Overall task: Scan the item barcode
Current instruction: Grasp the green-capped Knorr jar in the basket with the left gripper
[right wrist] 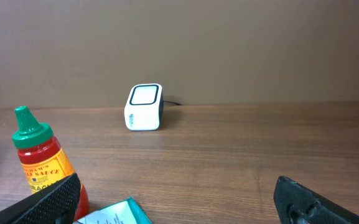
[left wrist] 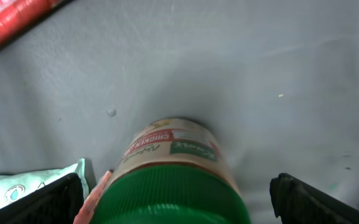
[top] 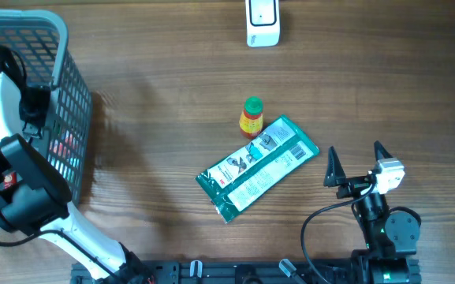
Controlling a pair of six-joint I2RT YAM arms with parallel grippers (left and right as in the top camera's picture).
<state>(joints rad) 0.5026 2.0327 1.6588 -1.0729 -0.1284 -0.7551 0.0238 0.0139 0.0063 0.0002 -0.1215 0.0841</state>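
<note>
1 wooden table (top: 156, 71), brown wall (right wrist: 241, 43)

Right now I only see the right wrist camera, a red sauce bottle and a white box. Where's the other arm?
Observer: The left arm reaches into a grey basket at the table's left edge.
Operator: What's in there?
Observer: A green-lidded jar, between its open fingers, not gripped.
Operator: Any barcode near me?
Observer: The green packet beside the sauce bottle seems to show one, facing up.
</note>
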